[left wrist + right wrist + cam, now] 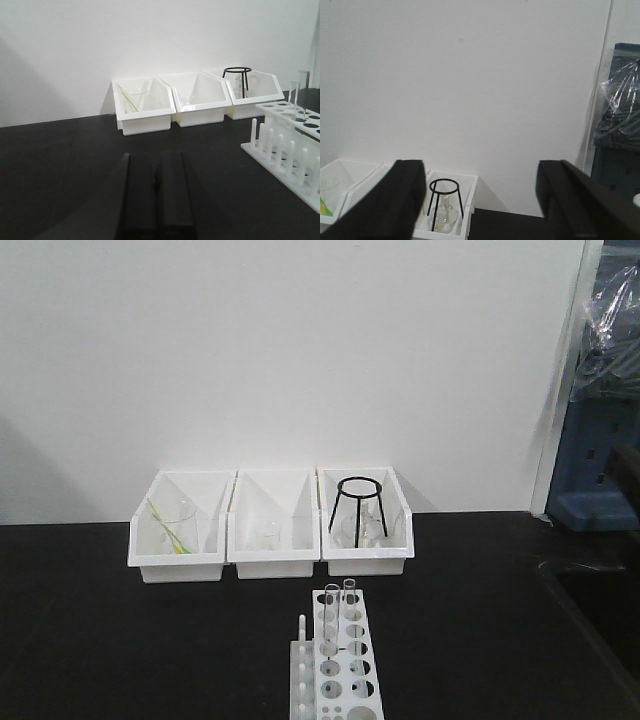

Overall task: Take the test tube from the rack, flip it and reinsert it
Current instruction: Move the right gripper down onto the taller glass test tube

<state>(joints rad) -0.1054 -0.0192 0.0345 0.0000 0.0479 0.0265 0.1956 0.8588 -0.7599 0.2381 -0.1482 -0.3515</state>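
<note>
Two test tubes [332, 612] stand at the far end of the rack [340, 680]. Behind it, three bins [273, 565] abreast: beaker [180, 525] in the left, tripod stand [357, 502] in the right.

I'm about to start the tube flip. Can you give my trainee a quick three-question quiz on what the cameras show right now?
1. True or false: both test tubes stand upright in the rack.
2. Of the three white bins in the front view, which holds the black ring stand? A left, B middle, C right.
3. Fill in: the left pincer is shut, while the right pincer is ____.
Key: 1 true. 2 C. 3 open.
</note>
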